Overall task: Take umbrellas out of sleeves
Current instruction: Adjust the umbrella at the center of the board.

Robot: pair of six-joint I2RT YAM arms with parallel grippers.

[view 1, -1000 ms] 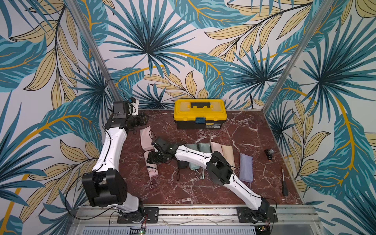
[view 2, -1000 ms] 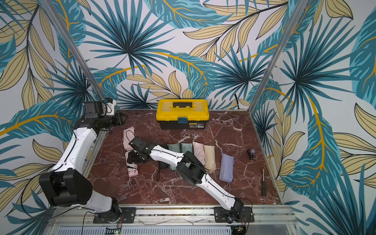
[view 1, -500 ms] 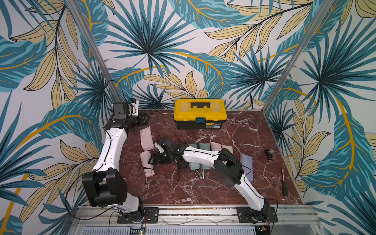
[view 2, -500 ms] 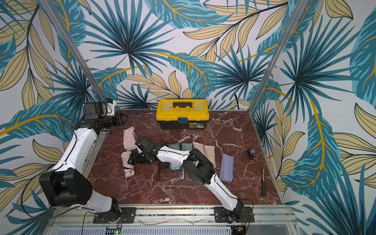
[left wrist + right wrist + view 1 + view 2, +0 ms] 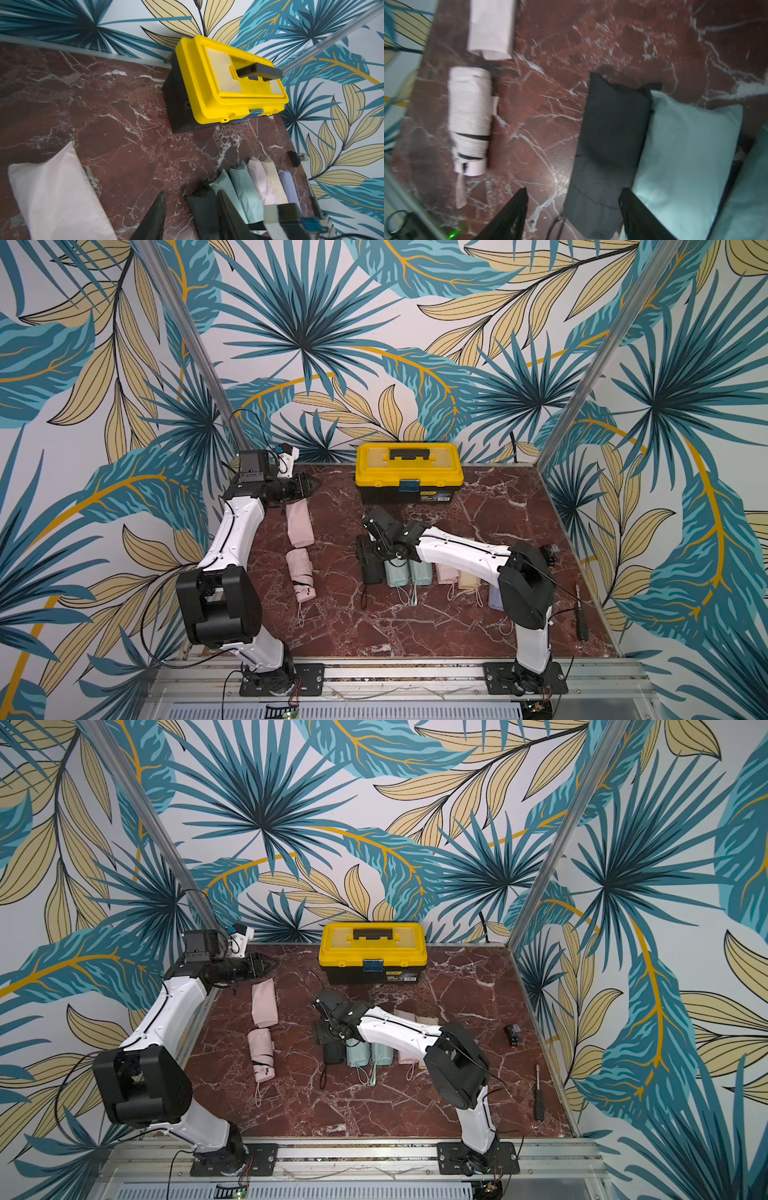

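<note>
The right fingers [image 5: 365, 551] hang wide apart over the black sleeve [image 5: 371, 572], just in front of the toolbox [image 5: 409, 477], and grip nothing. The right wrist view shows bare marble between one finger [image 5: 510, 216] and the fabric. The left fingers [image 5: 312, 488] are partly open and empty. They hover off the toolbox's left end, much where they hung a second ago.

A second ago the right arm reached well left of the toolbox front, to the pink umbrella [image 5: 302, 574], which then lay end to end against the pink sleeve [image 5: 299, 524]. Now the two lie apart on the marble surface [image 5: 478, 506]. The limp sleeve is nearer the toolbox's left end. The bare umbrella lies beyond it, its handle and wrist loop pointing away from the toolbox. The arm has swung back to the row.

That row sits directly in front of the toolbox: the black sleeve, two mint sleeves [image 5: 395, 574], a second pink sleeve [image 5: 446, 574], a beige sleeve [image 5: 469, 581] and a lilac sleeve [image 5: 494, 599]. All are plump, and loops trail from several ends away from the toolbox.

In both top views the right arm covers most of the beige and lilac sleeves. The left wrist view shows all six closed ends side by side, pointing toward the toolbox. The right wrist view, though blurred, shows the dark bands near the bare umbrella's handle.
</note>
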